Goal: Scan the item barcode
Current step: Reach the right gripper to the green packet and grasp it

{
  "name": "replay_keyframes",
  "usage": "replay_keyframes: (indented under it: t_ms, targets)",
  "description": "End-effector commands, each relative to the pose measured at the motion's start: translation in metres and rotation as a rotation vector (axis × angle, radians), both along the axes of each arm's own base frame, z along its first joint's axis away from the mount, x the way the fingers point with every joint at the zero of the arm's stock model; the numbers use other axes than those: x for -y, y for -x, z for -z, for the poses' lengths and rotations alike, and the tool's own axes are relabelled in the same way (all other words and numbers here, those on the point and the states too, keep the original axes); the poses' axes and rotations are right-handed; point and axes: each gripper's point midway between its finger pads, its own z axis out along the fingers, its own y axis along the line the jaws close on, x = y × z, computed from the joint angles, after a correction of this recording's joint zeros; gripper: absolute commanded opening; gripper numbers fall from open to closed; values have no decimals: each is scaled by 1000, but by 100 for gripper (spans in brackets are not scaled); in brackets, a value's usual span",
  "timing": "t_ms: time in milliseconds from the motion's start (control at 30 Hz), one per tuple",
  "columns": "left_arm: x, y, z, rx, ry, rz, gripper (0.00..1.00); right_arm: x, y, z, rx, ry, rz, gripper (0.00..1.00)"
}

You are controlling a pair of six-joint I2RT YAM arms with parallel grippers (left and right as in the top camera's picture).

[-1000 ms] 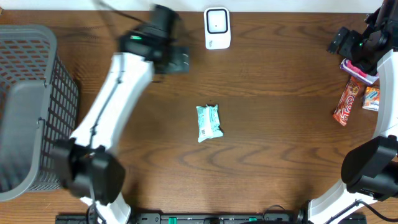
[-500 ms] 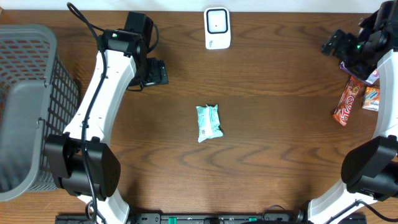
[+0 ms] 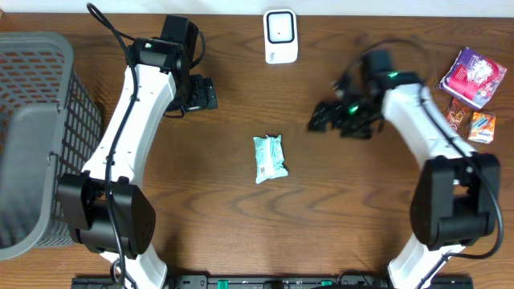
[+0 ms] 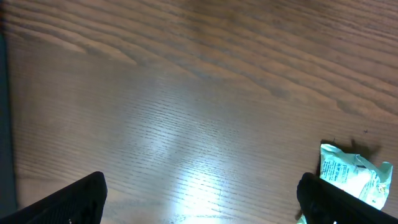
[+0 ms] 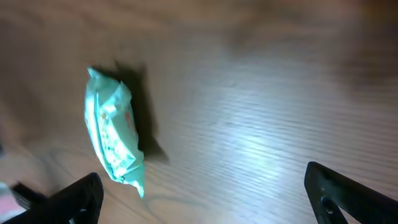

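Both empty, jaws spread wide | left gripper (image 3: pixel 201 93) | right gripper (image 3: pixel 328 120) | teal packet (image 3: pixel 270 157) untouched

A dark brown wooden table (image 3: pixel 337 201) (grain running sideways) fills the view, with bright light glaring off it.

Bright light from above makes white glare on the wooden surface (image 4: pixel 186 155). The right wrist picture looks blurry.

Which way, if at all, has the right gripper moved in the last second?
Yes. The right gripper swung away from the snack packs toward the teal packet at centre.
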Motion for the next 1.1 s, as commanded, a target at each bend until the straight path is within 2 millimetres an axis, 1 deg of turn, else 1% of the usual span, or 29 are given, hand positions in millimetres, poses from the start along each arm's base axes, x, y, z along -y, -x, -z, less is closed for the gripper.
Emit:
replay_keyframes:
  t_ms: [0,100,200,267,333,433,467,500,533,600,700,800,833,900,933,1067]
  targets:
    - [-4,1,4,-12,-11,-8,98,-34,15,10,-6,-15,-60,99]
    - [-4,1,4,-12,-11,-8,98,-59,20,11,18,-21,-106,99]
    - [-4,1,4,-12,-11,-8,98,-77,18,11,77,-6,-153,99]
    - [-4,1,4,-12,-11,-8,98,-84,12,12,109,13,-137,99]
    - [-4,1,4,-12,-11,-8,98,-85,6,13,112,37,-64,99]
    - [-4,1,4,-12,-11,-8,98,-89,-2,10,126,23,-18,87]
    - [-4,1,4,-12,-11,-8,98,-91,-3,9,129,12,-15,81]
    - [-4,1,4,-12,-11,-8,98,-92,-3,8,126,-4,-17,78]
    - [-4,1,4,-12,-11,-8,98,-96,0,6,110,-36,-26,77]
    - [-4,1,4,-12,-11,-8,98,-102,10,6,69,-81,-43,80]
    - [-4,1,4,-12,-11,-8,98,-109,28,15,21,-97,-71,77]
    - [-4,1,4,-12,-11,-8,98,-115,44,32,9,-87,-98,74]
    - [-4,1,4,-12,-11,-8,98,-114,47,38,9,-73,-91,73]
    - [-4,1,4,-12,-11,-8,98,-102,49,54,-10,-3,-7,71]
    - [-4,1,4,-12,-11,-8,98,-99,49,58,-16,10,23,68]
    - [-4,1,4,-12,-11,-8,98,-106,46,68,34,-52,24,62]
